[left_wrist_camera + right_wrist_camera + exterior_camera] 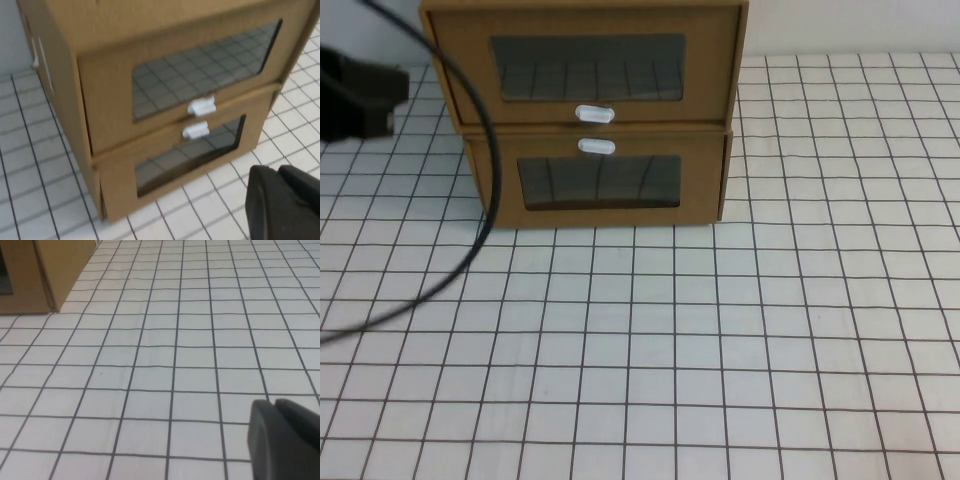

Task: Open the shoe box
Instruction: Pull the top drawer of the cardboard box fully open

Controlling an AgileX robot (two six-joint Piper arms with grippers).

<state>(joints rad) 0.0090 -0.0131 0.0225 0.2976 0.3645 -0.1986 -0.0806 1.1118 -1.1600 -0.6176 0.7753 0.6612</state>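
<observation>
High view: two cardboard shoe boxes stand stacked at the far side of the table [740, 340], a white surface ruled in a dark grid. The upper shoe box [710, 70] sits squarely on the lower shoe box [700, 185]. Each has a dark window in its front panel, and both panels lie flat and closed. The upper clasp [594, 114], small and white, sits at the bottom edge of its panel. The lower clasp [596, 147] sits just beneath it, at the top edge of the lower panel. My left gripper [382, 90] hangs at the left edge, beside the upper box but apart from it. A black cable [492, 190] loops down in front of the boxes' left end.

Left wrist view: both boxes fill the picture, seen from their left front corner, with the two white clasps close together at the seam between them. My left fingers [260, 200] lie side by side with no gap showing and hold nothing, short of the lower box.

Right wrist view: my right gripper [274, 412] hovers over bare gridded table, pressed together on nothing. A corner of the lower shoe box [60, 270] stands well away from it.
</observation>
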